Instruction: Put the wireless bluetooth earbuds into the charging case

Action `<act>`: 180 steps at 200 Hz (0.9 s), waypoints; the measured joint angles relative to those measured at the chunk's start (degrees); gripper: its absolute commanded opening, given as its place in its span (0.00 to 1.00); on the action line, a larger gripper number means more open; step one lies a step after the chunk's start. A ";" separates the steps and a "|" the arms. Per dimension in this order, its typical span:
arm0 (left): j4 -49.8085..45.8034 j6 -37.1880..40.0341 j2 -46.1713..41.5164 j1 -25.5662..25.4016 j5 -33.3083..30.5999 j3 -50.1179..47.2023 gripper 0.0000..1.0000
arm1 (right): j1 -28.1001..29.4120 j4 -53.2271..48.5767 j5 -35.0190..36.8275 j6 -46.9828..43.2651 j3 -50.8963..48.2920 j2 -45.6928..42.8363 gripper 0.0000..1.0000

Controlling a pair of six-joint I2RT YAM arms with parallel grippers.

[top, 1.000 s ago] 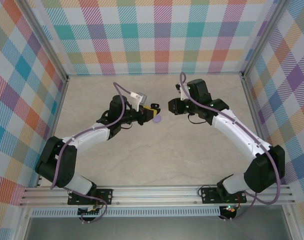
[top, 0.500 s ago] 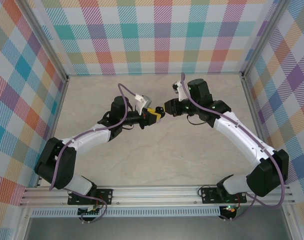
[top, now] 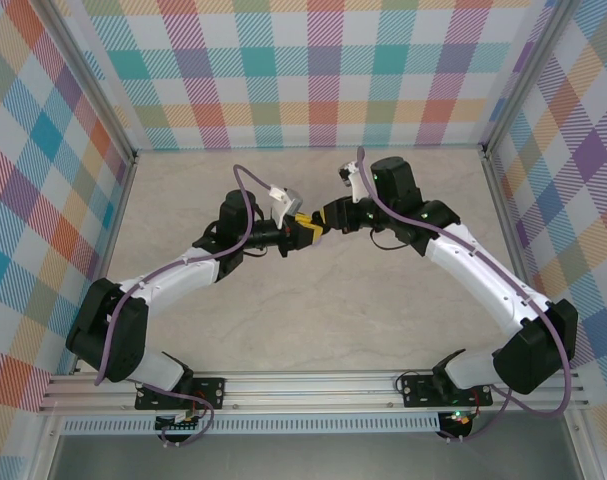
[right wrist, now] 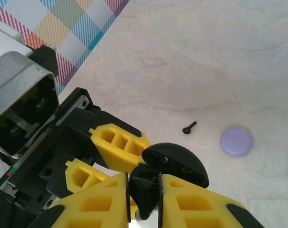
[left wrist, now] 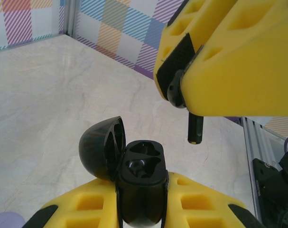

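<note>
The left gripper [left wrist: 143, 209] pinches the open black charging case [left wrist: 140, 187]. Above its empty holes [left wrist: 141, 159], a little to one side, the right gripper [left wrist: 184, 71] pinches a black earbud [left wrist: 195, 127]. The stem points down, so that arm lowers it.

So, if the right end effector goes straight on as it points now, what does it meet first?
Probably the black charging case in the left end effector, its lid open; the right end effector's black earbud leads. Depth unclear.

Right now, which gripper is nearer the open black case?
Left. The left gripper clamps the black case; the right gripper, pinching a black earbud, hovers just off its open face.
</note>
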 measured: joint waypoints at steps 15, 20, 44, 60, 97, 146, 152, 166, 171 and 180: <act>-0.07 0.00 0.00 -0.15 0.35 0.13 0.00 | 0.22 0.02 0.24 -0.04 0.33 0.00 0.20; -0.11 0.00 0.00 -0.24 0.37 0.24 0.00 | 0.31 0.00 0.42 -0.04 0.37 0.00 0.20; -0.07 0.00 0.00 -0.28 0.74 0.98 0.00 | 0.44 0.00 1.01 -0.09 0.44 0.00 0.20; -0.04 -0.02 -0.02 -0.31 0.79 1.20 0.00 | 0.63 0.00 1.49 -0.28 0.44 0.00 0.20; -0.02 -0.04 -0.07 -0.52 1.18 1.62 0.00 | 1.03 -0.02 2.95 -1.29 0.44 0.02 0.20; -0.02 -0.04 -0.09 -0.57 1.81 1.77 0.00 | 1.11 -0.24 3.67 -1.53 0.96 0.22 0.21; -0.02 -0.04 -0.09 -0.57 1.84 1.79 0.00 | 1.16 -0.24 3.82 -1.55 1.01 0.31 0.21; -0.02 -0.04 -0.09 -0.57 1.84 1.79 0.00 | 1.31 -0.31 4.22 -1.55 1.05 0.46 0.21; -0.02 -0.04 -0.09 -0.57 1.84 1.79 0.00 | 1.40 -0.39 4.28 -1.55 1.07 0.50 0.21; -0.02 -0.04 -0.09 -0.57 1.84 1.79 0.00 | 1.51 -0.46 4.44 -1.60 1.07 0.57 0.21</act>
